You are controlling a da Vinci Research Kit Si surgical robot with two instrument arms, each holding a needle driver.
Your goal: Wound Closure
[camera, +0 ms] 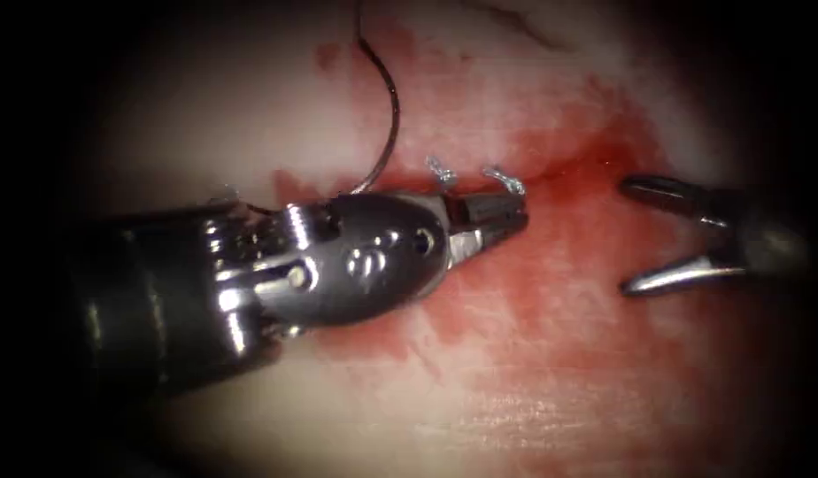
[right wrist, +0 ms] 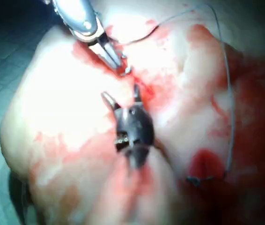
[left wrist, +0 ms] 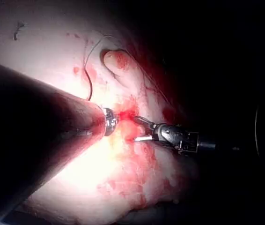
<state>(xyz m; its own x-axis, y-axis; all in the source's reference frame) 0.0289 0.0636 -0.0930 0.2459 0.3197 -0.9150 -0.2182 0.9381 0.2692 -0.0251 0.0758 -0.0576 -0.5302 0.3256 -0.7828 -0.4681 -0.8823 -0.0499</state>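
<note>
Your left pincer [camera: 502,221] is sitting nearly closed at the cut [camera: 551,177], holding nothing. Your right pincer [camera: 630,237] is gaping wide, empty, right of it. Thread [camera: 393,115] is curving away above the cut on the tissue [camera: 515,389].

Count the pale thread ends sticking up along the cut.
2: one thread end just above the left pincer tip, another further left; right pincer open, holding nothing. The tool may hide more.

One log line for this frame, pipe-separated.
left gripper: shut, by knot ends | right gripper: open, empty | thread: arcs over tissue | needle: not identified
</note>
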